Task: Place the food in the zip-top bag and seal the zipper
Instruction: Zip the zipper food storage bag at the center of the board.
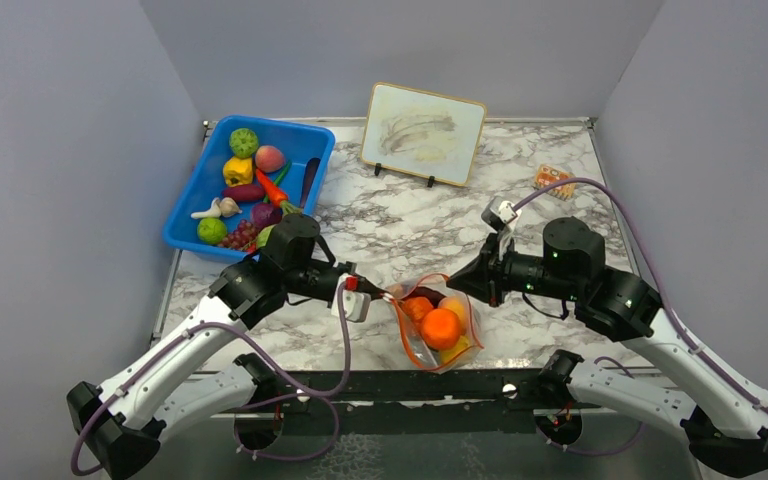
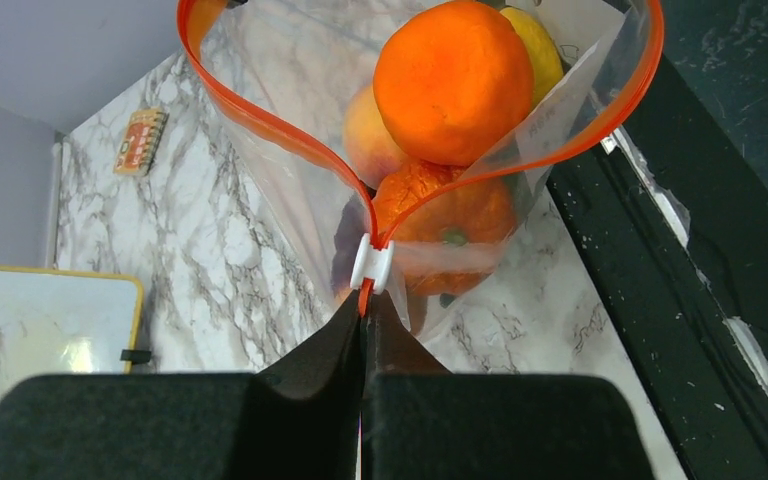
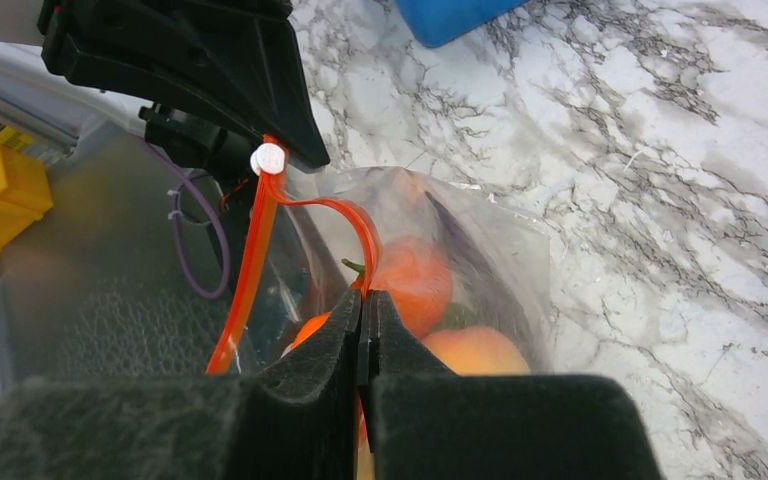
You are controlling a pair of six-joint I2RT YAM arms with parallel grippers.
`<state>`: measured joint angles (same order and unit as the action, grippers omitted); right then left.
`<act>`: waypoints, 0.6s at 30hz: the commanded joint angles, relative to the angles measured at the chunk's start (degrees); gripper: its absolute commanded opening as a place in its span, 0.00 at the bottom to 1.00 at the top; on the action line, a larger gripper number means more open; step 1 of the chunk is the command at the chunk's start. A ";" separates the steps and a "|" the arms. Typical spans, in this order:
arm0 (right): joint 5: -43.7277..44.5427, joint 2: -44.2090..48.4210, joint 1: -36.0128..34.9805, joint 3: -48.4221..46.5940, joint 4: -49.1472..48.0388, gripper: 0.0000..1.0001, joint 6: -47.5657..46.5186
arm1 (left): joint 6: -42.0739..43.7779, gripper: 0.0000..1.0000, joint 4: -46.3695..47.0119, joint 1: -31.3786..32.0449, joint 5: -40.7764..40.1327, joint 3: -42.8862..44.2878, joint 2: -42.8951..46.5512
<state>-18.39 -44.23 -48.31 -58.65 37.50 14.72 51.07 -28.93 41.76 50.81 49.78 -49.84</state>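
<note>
Left hand pinches the zipper beside its slider, right hand the open mouth's back edge; a hard pull could spill oranges.

The marble table is carrying a blue bin far left, a framed board at the back, an orange packet far right, and the zip-top bag near the front.
</note>
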 commanded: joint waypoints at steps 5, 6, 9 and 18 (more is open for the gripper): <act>9.61 -0.11 -0.29 -0.59 -4.11 0.01 -1.53 | -13.96 0.00 9.95 0.35 -2.24 -0.58 -1.19; 10.89 -0.74 -0.29 -0.43 -4.93 0.02 -2.22 | -17.03 0.00 12.94 0.34 -3.66 -1.81 -0.89; 14.24 -4.49 -0.29 -1.95 -3.61 0.13 -3.76 | -23.88 0.00 19.98 0.34 -5.45 -4.95 -0.62; 10.58 -6.28 -0.29 -5.19 -5.55 0.46 -6.50 | -33.00 0.00 24.61 0.38 -3.24 -6.24 -4.26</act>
<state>-5.37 -51.33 -48.31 -60.07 35.81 10.96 24.05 -9.45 41.76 46.92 43.46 -53.25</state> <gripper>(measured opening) 0.416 0.009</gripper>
